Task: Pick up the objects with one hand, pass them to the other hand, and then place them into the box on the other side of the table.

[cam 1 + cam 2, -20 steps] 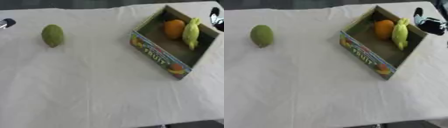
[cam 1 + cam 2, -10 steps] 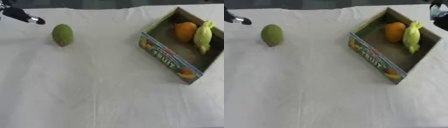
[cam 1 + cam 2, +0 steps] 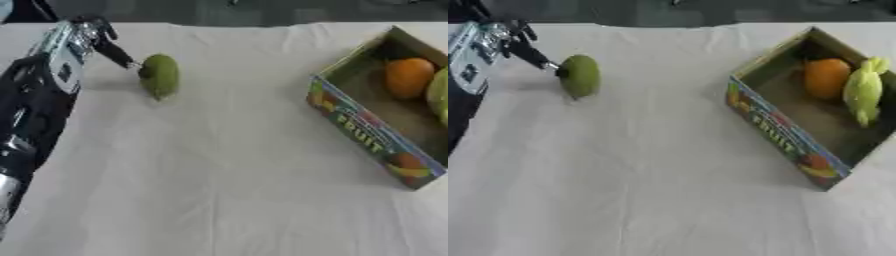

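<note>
White cloth, left hand [image 3: 83, 37] beside the green mango [image 3: 160, 75]

I had the left arm reaching in up the near-left edge, its fingers straight and open, one tip touching the mango's left side. That fruit lay just right of the hand, long axis running near-to-far, well apart from the fruit box [image 3: 785, 132]. Only the right eye view showed the yellow-green fruit [image 3: 863, 90] whole beside the orange [image 3: 826, 77].

Green mango [image 3: 160, 75] left, fruit box [image 3: 796, 136] right
</note>
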Available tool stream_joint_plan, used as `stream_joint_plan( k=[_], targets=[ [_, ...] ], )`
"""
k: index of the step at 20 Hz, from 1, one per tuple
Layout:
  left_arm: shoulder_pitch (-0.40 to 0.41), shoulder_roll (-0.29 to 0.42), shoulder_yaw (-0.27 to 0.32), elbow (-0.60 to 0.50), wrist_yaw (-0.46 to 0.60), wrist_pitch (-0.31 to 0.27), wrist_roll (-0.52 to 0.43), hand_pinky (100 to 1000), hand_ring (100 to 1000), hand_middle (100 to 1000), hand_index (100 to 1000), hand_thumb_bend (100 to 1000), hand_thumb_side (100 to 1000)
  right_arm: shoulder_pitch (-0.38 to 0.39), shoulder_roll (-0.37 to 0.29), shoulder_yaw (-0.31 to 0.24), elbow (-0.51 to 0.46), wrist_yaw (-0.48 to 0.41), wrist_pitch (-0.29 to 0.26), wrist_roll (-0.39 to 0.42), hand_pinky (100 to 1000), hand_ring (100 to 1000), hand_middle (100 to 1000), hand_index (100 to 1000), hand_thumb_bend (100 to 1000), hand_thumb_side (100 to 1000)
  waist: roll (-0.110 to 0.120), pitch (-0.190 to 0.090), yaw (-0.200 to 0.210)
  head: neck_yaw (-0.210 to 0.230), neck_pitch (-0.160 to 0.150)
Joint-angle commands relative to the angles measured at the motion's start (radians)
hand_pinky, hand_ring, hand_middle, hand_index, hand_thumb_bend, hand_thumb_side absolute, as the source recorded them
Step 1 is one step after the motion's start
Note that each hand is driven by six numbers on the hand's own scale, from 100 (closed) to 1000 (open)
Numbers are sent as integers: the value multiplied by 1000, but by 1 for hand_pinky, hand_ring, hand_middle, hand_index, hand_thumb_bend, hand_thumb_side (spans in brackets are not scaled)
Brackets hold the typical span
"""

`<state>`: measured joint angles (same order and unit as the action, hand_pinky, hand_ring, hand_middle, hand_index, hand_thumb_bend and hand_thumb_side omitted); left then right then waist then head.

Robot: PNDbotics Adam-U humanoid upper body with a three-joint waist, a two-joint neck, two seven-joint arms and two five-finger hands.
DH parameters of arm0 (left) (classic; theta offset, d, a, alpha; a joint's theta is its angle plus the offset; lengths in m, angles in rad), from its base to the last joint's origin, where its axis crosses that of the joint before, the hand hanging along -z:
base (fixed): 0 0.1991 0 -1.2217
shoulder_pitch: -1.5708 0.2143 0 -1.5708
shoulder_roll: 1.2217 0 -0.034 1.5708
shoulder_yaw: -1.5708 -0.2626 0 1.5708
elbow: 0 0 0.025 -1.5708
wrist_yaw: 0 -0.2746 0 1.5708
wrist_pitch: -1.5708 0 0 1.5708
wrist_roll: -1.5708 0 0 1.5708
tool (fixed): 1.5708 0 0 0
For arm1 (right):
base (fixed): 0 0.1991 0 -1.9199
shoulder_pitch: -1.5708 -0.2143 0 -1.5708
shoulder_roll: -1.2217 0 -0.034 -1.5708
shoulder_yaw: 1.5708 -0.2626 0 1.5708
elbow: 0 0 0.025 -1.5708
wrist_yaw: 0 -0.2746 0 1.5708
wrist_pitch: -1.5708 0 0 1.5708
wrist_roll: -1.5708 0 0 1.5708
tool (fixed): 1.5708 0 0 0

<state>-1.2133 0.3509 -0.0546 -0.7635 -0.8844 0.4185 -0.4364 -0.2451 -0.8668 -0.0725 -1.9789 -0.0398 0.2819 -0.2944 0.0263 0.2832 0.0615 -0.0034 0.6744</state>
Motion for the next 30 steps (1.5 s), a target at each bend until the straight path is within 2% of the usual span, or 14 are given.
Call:
stream_joint_plan(
  k=[1, 5, 11, 15, 16, 18, 19, 20, 22, 26, 30],
  targets=[
    [-27, 18, 8, -28, 82, -16, 19, 640, 712, 666, 802, 1000, 350, -6, -17, -9, -21, -4, 6, -6, 990, 892, 942, 974, 100, 257, -2, -16, -2, 0, -3],
    [-25, 13, -12, -11, 124, -11, 16, 661, 723, 672, 806, 1000, 344, -1, -17, -9, -21, -8, 14, -9, 990, 891, 945, 978, 100, 252, -2, -15, -1, 9, -2],
    [-16, -42, -13, 65, 68, 34, -12, 674, 728, 672, 799, 1000, 342, -7, -8, 2, -21, -9, 29, 1, 991, 890, 946, 980, 100, 245, -6, -12, -1, 25, -1],
    [-14, -71, -2, 96, 52, 43, 12, 662, 717, 658, 741, 951, 379, -15, -7, 10, -21, -9, 31, 8, 991, 888, 944, 980, 100, 245, -8, -11, -1, 30, 1],
    [-13, -74, -1, 99, 52, 42, 18, 649, 696, 635, 704, 829, 376, -15, -7, 11, -21, -9, 31, 9, 991, 888, 943, 981, 100, 246, -8, -11, 0, 30, 2],
    [-11, -77, 0, 99, 63, 37, 28, 636, 669, 607, 652, 626, 294, -13, -7, 11, -19, -9, 32, 9, 991, 887, 944, 982, 100, 252, -9, -11, 2, 28, 4],
    [-11, -76, -2, 100, 68, 38, 31, 630, 662, 598, 636, 570, 252, -11, -7, 11, -17, -10, 32, 9, 991, 887, 944, 982, 100, 252, -9, -12, 2, 28, 5],
    [-12, -75, -5, 101, 68, 42, 35, 623, 650, 583, 593, 470, 148, -10, -6, 11, -16, -11, 32, 9, 992, 887, 945, 983, 100, 257, -8, -12, 3, 29, 7],
    [-15, -71, -12, 99, 62, 55, 38, 613, 636, 565, 539, 397, 100, -9, -6, 9, -13, -14, 31, 7, 991, 887, 944, 982, 100, 263, -8, -13, 5, 30, 11],
    [-26, -43, -37, 44, 30, 65, 36, 579, 603, 536, 482, 411, 100, -5, -15, 0, -13, -24, 27, -2, 992, 887, 943, 981, 100, 274, -7, -19, 13, 21, 17],
    [-9, 21, -86, -124, 44, 27, 35, 557, 576, 511, 455, 429, 100, 1, -31, -14, -19, -42, 18, -15, 991, 886, 940, 977, 100, 291, -6, -26, 26, -14, 24]
  ],
)
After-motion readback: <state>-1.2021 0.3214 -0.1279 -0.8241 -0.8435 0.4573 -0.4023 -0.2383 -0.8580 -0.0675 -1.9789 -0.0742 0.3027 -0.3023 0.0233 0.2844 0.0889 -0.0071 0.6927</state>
